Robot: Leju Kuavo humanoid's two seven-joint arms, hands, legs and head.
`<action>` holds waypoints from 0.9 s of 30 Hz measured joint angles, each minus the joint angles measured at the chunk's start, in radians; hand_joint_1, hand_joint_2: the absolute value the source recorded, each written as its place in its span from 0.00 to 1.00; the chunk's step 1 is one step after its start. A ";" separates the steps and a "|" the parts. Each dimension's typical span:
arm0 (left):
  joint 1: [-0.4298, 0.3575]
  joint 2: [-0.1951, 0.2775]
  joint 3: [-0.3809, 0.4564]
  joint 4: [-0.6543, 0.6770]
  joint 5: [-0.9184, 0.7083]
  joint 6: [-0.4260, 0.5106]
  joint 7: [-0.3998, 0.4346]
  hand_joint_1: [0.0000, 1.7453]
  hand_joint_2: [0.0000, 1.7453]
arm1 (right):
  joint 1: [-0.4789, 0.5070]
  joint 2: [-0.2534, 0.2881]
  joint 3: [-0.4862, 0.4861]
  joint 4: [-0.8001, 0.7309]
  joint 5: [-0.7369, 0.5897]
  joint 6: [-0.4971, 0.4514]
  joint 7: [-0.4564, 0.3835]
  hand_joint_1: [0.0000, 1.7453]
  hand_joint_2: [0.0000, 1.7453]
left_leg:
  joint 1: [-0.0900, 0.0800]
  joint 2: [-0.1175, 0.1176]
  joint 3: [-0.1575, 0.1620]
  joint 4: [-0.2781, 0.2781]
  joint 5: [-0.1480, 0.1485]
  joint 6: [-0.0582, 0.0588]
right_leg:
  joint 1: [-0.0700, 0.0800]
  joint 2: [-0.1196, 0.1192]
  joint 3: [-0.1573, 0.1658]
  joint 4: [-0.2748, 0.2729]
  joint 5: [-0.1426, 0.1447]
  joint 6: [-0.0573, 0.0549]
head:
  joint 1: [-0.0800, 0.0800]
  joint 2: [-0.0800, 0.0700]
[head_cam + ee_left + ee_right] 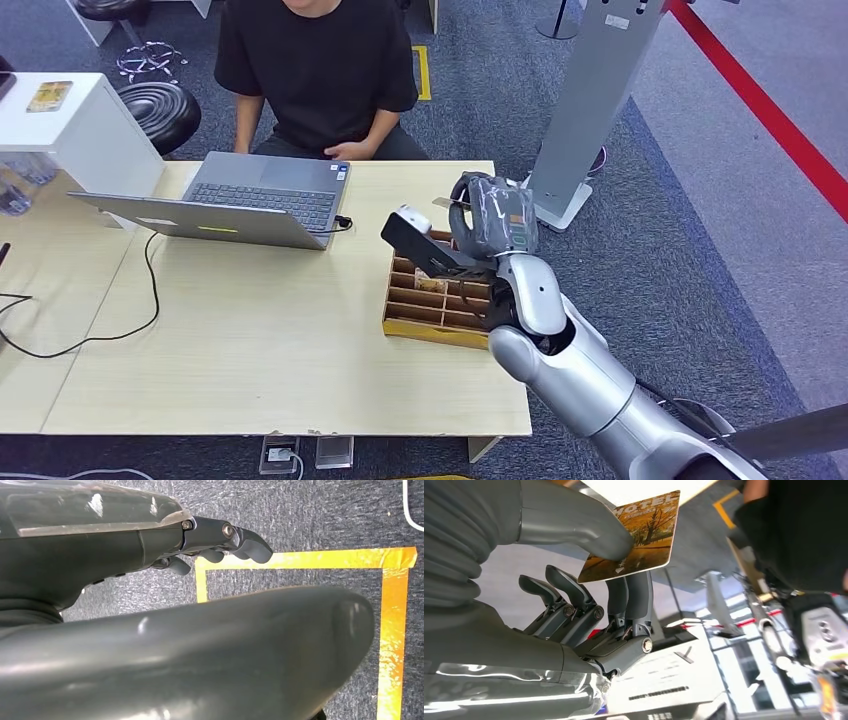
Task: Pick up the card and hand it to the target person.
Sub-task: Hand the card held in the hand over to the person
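We find the right hand [492,215] raised above the far right corner of the worktop [260,340], over the wooden compartment tray [436,330], and it holds the card [636,535]. In the right wrist view the card is pinched between the thick thumb [574,522] on its printed face and the two straighter fingers [639,595] behind it; the remaining fingers are curled lower and do not touch it. The grip sits on one corner region only, so most of the card stands free beyond the fingertips. In the head view the card [446,203] shows as a thin pale edge projecting from the hand towards the worktop's middle and the laptop [245,200]. Its long axis runs outward from the pinch, and its free end points away from the palm, roughly towards the person [315,75] seated at the far edge of the worktop behind the laptop. We judge the pick as done and the handover as the step in hand. The relation that governs it: the person sits ahead and to the left of the right hand, well apart from the card, with their hands resting close to their body at the far edge. The right arm is plainly the nearer one. The left hand [220,542] hangs over grey carpet marked with yellow tape [300,559], its fingers loosely curled on nothing. We consider the shallow corner pinch the main risk; the card could pivot or slip during the reach.
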 joint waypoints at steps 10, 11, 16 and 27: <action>-0.007 0.000 -0.010 0.000 -0.011 -0.019 -0.005 0.00 0.00 | -0.155 0.092 0.042 0.271 -0.045 -0.098 -0.161 1.00 1.00 | 0.000 -0.001 -0.001 0.000 0.000 0.000 | 0.000 -0.001 -0.001 0.001 0.000 0.000 | -0.001 0.000; -0.008 0.000 -0.010 0.000 -0.011 -0.021 -0.007 0.00 0.00 | -0.170 0.104 0.048 0.305 -0.046 -0.108 -0.174 1.00 1.00 | 0.000 -0.001 -0.001 0.000 0.000 0.000 | 0.000 0.000 -0.001 0.001 0.000 0.000 | -0.001 0.000; -0.010 0.001 -0.015 0.000 -0.013 -0.025 -0.009 0.00 0.00 | -0.229 0.164 0.075 0.459 -0.042 -0.155 -0.215 1.00 1.00 | 0.000 -0.001 -0.001 0.000 0.000 0.000 | 0.000 -0.001 -0.001 0.001 0.000 0.000 | 0.000 0.000; -0.010 0.003 -0.026 0.000 -0.008 -0.023 -0.008 0.00 0.00 | -0.290 0.254 0.117 0.693 -0.041 -0.164 -0.234 1.00 1.00 | 0.000 -0.001 -0.001 0.000 0.000 0.000 | 0.000 -0.001 -0.001 0.001 0.000 0.000 | 0.000 0.000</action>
